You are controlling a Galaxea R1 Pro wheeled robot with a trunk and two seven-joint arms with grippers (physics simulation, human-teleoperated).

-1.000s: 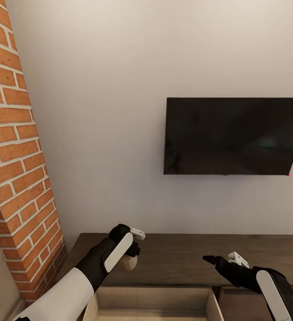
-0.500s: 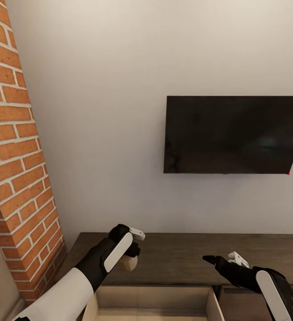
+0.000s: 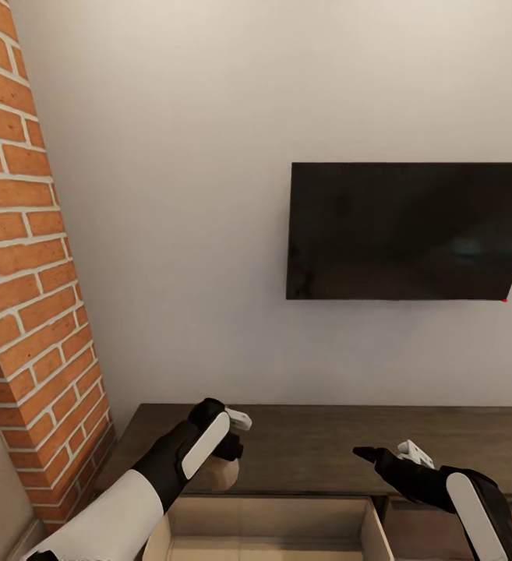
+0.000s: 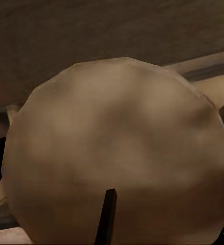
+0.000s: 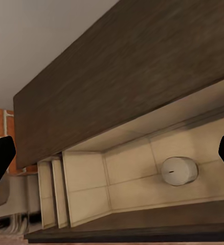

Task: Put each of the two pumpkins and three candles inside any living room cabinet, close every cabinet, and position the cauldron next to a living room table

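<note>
Candle (image 4: 117,153), stubby, beige, in left fingers (image 3: 223,456)

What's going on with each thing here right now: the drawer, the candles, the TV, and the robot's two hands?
Cabinet: its drawer is pulled open.
Held candle: gripped in the left gripper, above the drawer's back edge.
Second candle: standing upright on the drawer floor.
Left gripper: shut on the held candle.
Right gripper: open, holding nothing, over the cabinet top.
TV: wall-mounted, screen dark.
</note>
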